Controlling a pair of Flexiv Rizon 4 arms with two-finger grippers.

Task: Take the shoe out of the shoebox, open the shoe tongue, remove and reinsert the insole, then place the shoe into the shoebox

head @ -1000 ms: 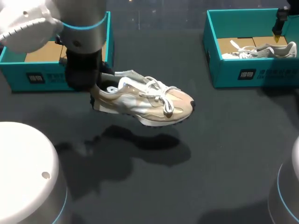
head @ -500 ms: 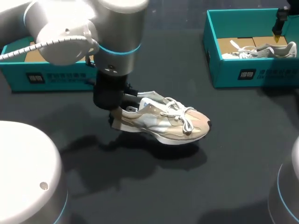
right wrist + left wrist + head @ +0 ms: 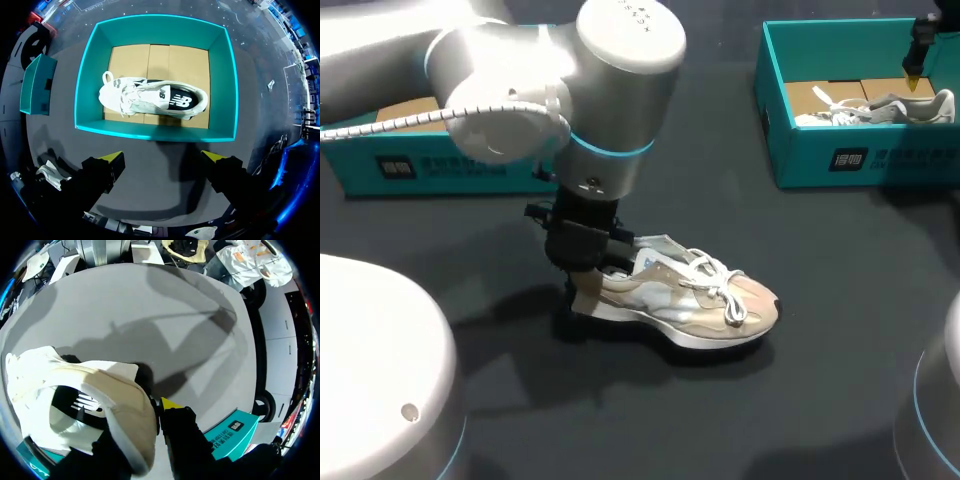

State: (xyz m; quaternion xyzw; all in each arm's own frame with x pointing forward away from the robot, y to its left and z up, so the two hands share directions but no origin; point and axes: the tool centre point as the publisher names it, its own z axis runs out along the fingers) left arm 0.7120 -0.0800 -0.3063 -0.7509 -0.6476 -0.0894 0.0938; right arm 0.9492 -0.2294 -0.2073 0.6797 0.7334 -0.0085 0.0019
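A beige and white shoe (image 3: 695,300) is held over the middle of the black table, toe pointing right, its sole still above the surface. My left gripper (image 3: 588,282) is shut on the shoe's heel collar. In the left wrist view the shoe's heel (image 3: 95,405) fills the space by the left gripper (image 3: 152,412); one yellow fingertip (image 3: 170,403) shows outside the collar and the other is hidden inside. My right gripper (image 3: 912,72) hangs open at the far right above a teal shoebox (image 3: 790,150). The right gripper (image 3: 164,157) has nothing between its fingers.
The right shoebox (image 3: 155,134) holds a second white and grey shoe (image 3: 150,97) on brown cardboard. Another teal shoebox (image 3: 420,160) stands at the back left, mostly behind my left arm. Bare black table lies between the shoe and the right box.
My left arm has carried the shoe to the right and toward the front, and lowered it toward the table. The right arm has kept still.
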